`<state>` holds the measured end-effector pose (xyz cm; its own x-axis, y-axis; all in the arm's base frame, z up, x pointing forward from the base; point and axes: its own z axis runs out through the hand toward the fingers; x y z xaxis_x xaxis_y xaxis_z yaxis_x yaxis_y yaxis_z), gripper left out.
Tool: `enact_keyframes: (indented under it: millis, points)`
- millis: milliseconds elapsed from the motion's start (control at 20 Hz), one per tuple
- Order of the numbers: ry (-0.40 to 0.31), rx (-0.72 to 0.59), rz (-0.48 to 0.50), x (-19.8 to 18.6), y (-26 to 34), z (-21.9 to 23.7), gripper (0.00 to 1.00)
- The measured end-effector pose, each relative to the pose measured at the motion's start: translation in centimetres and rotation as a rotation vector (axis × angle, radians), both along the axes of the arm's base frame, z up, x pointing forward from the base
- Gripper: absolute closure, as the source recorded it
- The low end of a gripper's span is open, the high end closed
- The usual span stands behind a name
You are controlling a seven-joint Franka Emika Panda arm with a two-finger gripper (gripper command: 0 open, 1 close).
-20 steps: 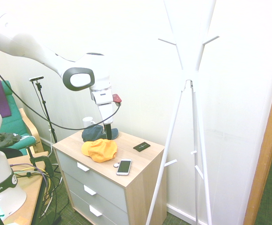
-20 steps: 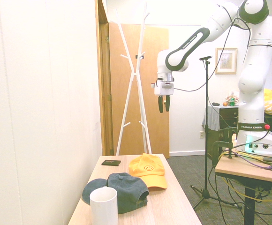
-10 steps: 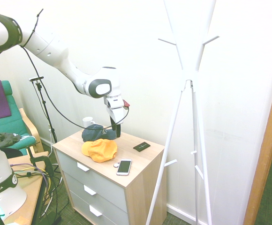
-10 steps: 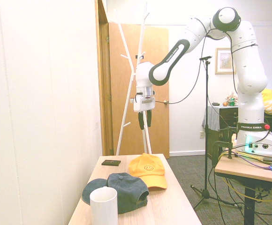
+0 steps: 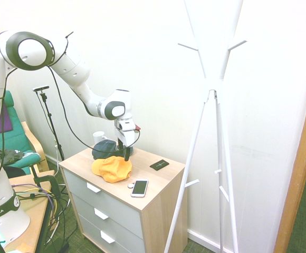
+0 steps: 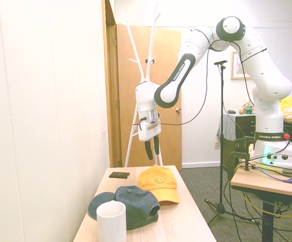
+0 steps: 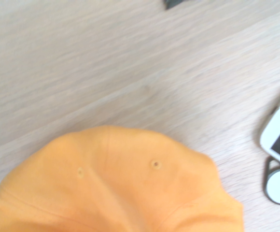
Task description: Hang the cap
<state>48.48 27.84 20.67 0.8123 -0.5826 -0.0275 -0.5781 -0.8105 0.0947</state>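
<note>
The gripper points down with its fingers parted and empty, above the rear edge of the yellow-orange cap, not touching it. The cap lies on the wooden dresser top, near the front edge, brim toward the dark cap just beside it. Open wood lies between the yellow-orange cap and the black card. A white phone sits close to the front edge, a small round disc just beside it. The white coat stand rises clear of the dresser. Count: two caps, one white mug, one phone, one card, one disc, possibly a lid.
</note>
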Motion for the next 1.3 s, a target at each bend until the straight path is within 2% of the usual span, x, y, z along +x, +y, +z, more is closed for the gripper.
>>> enact_keyframes:
  millis: [200,250,600,1300]
  points:
    - [0.011,-0.001,0.009,-0.3,0.7,-1.3,0.00]
    - [0.015,-0.001,0.011,-0.4,0.8,-1.7,1.00]
    - [0.017,0.000,0.057,-1.1,3.3,-3.2,1.00]
    - [0.019,-0.019,0.055,-0.9,3.2,-4.1,1.00]
